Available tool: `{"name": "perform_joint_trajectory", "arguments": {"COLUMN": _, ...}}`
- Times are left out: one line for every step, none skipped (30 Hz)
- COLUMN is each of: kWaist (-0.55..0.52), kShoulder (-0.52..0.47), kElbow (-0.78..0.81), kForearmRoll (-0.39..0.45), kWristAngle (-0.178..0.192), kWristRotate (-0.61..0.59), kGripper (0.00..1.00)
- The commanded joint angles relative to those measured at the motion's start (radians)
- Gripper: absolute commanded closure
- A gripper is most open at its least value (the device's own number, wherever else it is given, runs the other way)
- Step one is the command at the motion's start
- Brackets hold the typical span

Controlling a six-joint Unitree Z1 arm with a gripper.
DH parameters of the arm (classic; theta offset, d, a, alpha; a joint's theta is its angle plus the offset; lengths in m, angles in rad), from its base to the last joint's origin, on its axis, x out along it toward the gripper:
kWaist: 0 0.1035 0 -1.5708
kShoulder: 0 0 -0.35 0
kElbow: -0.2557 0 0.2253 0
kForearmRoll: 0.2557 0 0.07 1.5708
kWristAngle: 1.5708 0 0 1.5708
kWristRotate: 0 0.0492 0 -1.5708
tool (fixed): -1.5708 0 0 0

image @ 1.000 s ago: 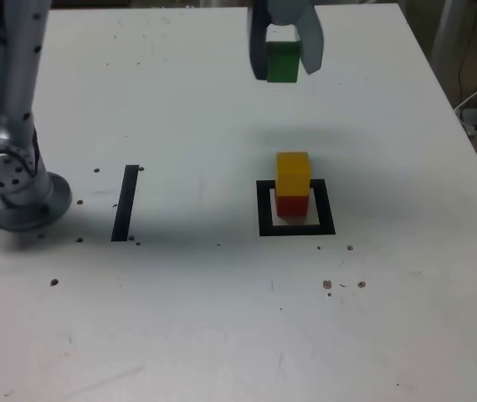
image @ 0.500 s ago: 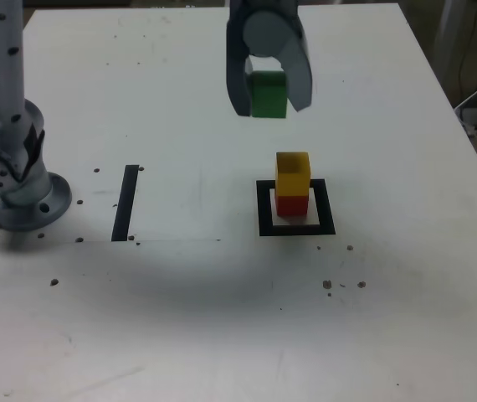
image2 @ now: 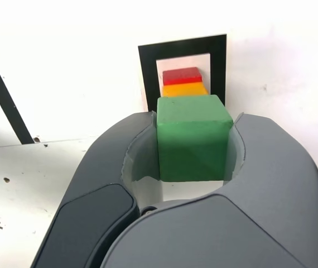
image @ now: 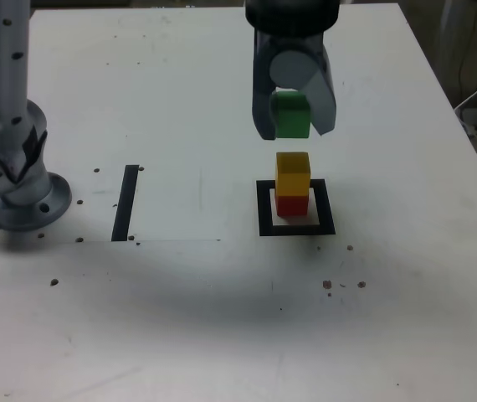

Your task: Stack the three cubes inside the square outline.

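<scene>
The gripper (image: 293, 117), closed on the green cube (image: 290, 115), hangs just above the yellow cube (image: 293, 173) on the red cube (image: 291, 204) inside the square outline (image: 264, 209); I think the next move needs a straight, well-centred lowering before release.

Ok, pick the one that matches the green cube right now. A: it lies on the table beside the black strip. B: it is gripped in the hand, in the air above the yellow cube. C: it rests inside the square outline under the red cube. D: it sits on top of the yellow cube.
B: the hand is shut on the green cube, clear of the yellow cube, which sits on the red cube.
</scene>
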Motion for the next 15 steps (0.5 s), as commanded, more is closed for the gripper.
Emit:
{"name": "perform_joint_trajectory", "arguments": {"kWaist": -0.001, "kShoulder": 0.014, "kElbow": 0.010, "kForearmRoll": -0.017, "kWristAngle": -0.001, "kWristRotate": -0.004, "kGripper": 0.73}}
{"name": "perform_joint_trajectory", "arguments": {"kWaist": -0.001, "kShoulder": 0.018, "kElbow": 0.015, "kForearmRoll": -0.023, "kWristAngle": -0.002, "kWristRotate": -0.004, "kGripper": 0.73}}
{"name": "perform_joint_trajectory", "arguments": {"kWaist": -0.001, "kShoulder": 0.021, "kElbow": 0.020, "kForearmRoll": -0.029, "kWristAngle": -0.003, "kWristRotate": -0.005, "kGripper": 0.73}}
{"name": "perform_joint_trajectory", "arguments": {"kWaist": -0.001, "kShoulder": 0.023, "kElbow": 0.026, "kForearmRoll": -0.035, "kWristAngle": -0.003, "kWristRotate": -0.005, "kGripper": 0.73}}
{"name": "perform_joint_trajectory", "arguments": {"kWaist": -0.001, "kShoulder": 0.026, "kElbow": 0.034, "kForearmRoll": -0.043, "kWristAngle": -0.004, "kWristRotate": -0.006, "kGripper": 0.73}}
{"name": "perform_joint_trajectory", "arguments": {"kWaist": -0.002, "kShoulder": 0.027, "kElbow": 0.039, "kForearmRoll": -0.048, "kWristAngle": -0.004, "kWristRotate": -0.007, "kGripper": 0.73}}
{"name": "perform_joint_trajectory", "arguments": {"kWaist": -0.003, "kShoulder": 0.028, "kElbow": 0.044, "kForearmRoll": -0.054, "kWristAngle": -0.004, "kWristRotate": -0.007, "kGripper": 0.73}}
{"name": "perform_joint_trajectory", "arguments": {"kWaist": -0.004, "kShoulder": 0.029, "kElbow": 0.049, "kForearmRoll": -0.059, "kWristAngle": -0.004, "kWristRotate": -0.007, "kGripper": 0.73}}
{"name": "perform_joint_trajectory", "arguments": {"kWaist": -0.006, "kShoulder": 0.030, "kElbow": 0.053, "kForearmRoll": -0.064, "kWristAngle": -0.005, "kWristRotate": -0.008, "kGripper": 0.73}}
{"name": "perform_joint_trajectory", "arguments": {"kWaist": -0.008, "kShoulder": 0.031, "kElbow": 0.057, "kForearmRoll": -0.068, "kWristAngle": -0.005, "kWristRotate": -0.008, "kGripper": 0.73}}
{"name": "perform_joint_trajectory", "arguments": {"kWaist": -0.010, "kShoulder": 0.032, "kElbow": 0.062, "kForearmRoll": -0.074, "kWristAngle": -0.006, "kWristRotate": -0.009, "kGripper": 0.73}}
{"name": "perform_joint_trajectory", "arguments": {"kWaist": -0.013, "kShoulder": 0.033, "kElbow": 0.065, "kForearmRoll": -0.077, "kWristAngle": -0.007, "kWristRotate": -0.010, "kGripper": 0.73}}
{"name": "perform_joint_trajectory", "arguments": {"kWaist": -0.015, "kShoulder": 0.033, "kElbow": 0.068, "kForearmRoll": -0.079, "kWristAngle": -0.007, "kWristRotate": -0.011, "kGripper": 0.73}}
{"name": "perform_joint_trajectory", "arguments": {"kWaist": -0.017, "kShoulder": 0.033, "kElbow": 0.070, "kForearmRoll": -0.081, "kWristAngle": -0.008, "kWristRotate": -0.012, "kGripper": 0.73}}
{"name": "perform_joint_trajectory", "arguments": {"kWaist": -0.020, "kShoulder": 0.033, "kElbow": 0.072, "kForearmRoll": -0.082, "kWristAngle": -0.008, "kWristRotate": -0.014, "kGripper": 0.73}}
